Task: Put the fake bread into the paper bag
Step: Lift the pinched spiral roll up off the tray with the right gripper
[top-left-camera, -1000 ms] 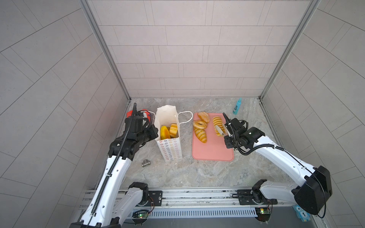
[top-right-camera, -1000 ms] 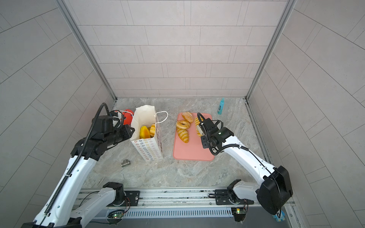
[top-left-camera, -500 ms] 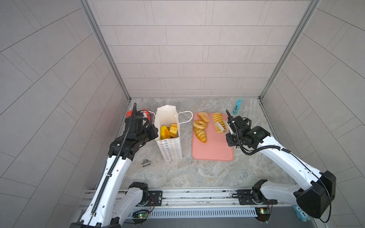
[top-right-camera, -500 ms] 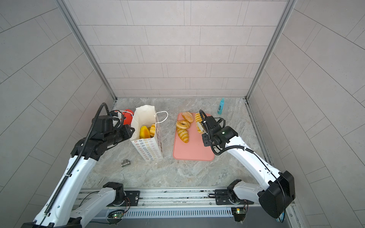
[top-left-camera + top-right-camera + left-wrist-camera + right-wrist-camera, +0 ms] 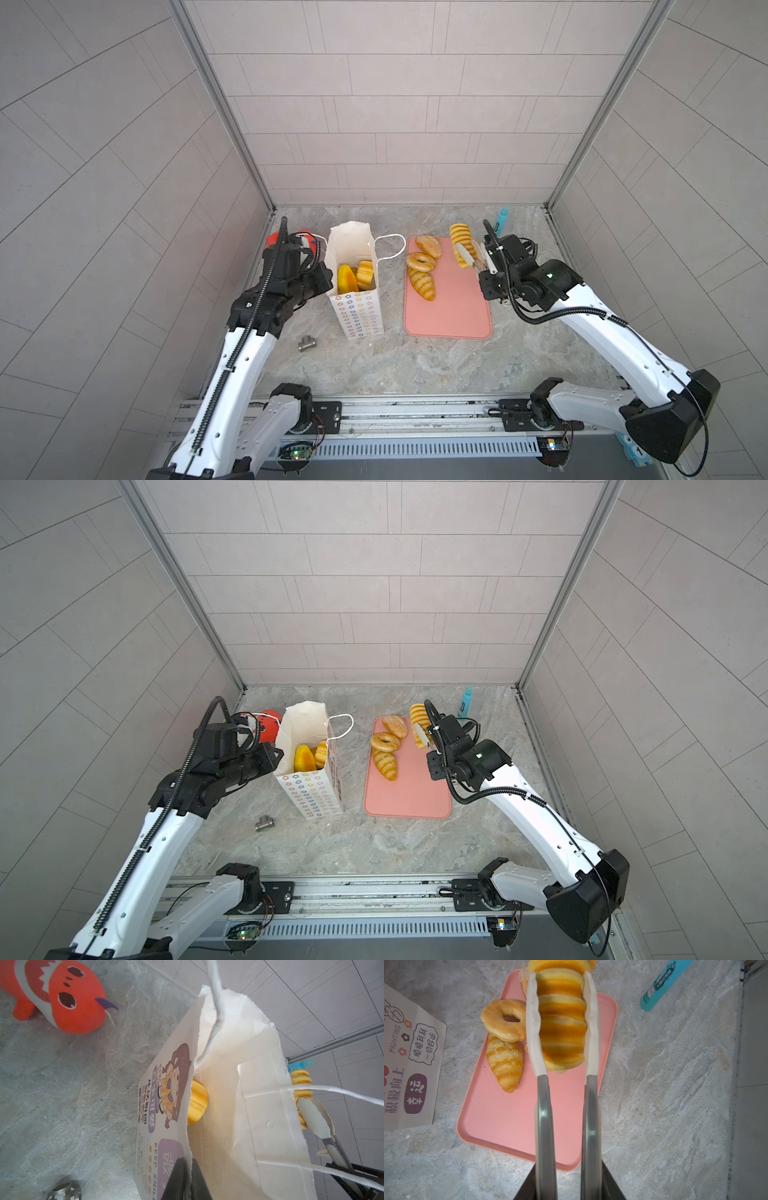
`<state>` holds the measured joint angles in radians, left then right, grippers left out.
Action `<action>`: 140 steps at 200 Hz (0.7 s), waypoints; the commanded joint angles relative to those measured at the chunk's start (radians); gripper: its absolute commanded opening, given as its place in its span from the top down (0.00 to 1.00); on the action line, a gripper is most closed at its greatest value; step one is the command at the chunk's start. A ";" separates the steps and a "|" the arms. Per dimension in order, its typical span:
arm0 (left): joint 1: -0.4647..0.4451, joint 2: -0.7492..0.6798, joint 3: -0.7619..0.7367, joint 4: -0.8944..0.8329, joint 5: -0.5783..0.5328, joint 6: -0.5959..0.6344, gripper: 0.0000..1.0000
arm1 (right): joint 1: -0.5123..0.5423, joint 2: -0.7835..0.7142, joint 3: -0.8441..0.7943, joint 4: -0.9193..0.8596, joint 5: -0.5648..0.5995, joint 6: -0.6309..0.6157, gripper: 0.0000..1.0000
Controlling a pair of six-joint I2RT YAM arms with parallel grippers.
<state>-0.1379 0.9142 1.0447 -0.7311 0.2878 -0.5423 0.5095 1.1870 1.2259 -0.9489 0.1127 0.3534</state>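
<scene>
1. Right claw [image 5: 569, 1188] was closed on the handles of metal tongs [image 5: 544, 1115]. Their white tips squeezed a long ridged loaf [image 5: 562, 1022] in the air over the far right corner of the pink tray [image 5: 508, 1115]. It was gripped toward one end, so it could swing or slip out during the carry.
2. Left claw [image 5: 190, 1178] was pinched shut on the rim of the paper bag [image 5: 357, 316], on the side away from the tray. The bag stood left of centre on the desk [image 5: 415, 365]. A tug could tip or tear it, spilling the orange-yellow bun [image 5: 347, 279] and ridged yellow roll [image 5: 365, 274] inside.
3. One cord handle [image 5: 390, 245] looped out toward the tray and could snag the tongs.
4. Entering crosswise, the loaf could catch on the bag's mouth.
5. A low pass could knock the ring donut [image 5: 504, 1020], croissant-shaped roll [image 5: 505, 1064] or sesame bun [image 5: 428, 246] waiting on the tray.
</scene>
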 commanded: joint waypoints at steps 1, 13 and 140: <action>-0.002 -0.015 0.017 -0.003 -0.008 0.007 0.88 | -0.005 -0.032 0.048 -0.008 0.030 -0.012 0.64; -0.002 -0.014 0.018 -0.003 -0.008 0.007 0.88 | -0.005 -0.033 0.061 -0.013 0.033 -0.014 0.63; -0.002 -0.016 0.018 -0.004 -0.007 0.005 0.88 | -0.007 -0.035 0.200 -0.060 0.042 -0.040 0.63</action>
<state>-0.1379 0.9142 1.0447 -0.7311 0.2874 -0.5423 0.5076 1.1759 1.3808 -1.0080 0.1215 0.3252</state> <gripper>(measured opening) 0.124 0.368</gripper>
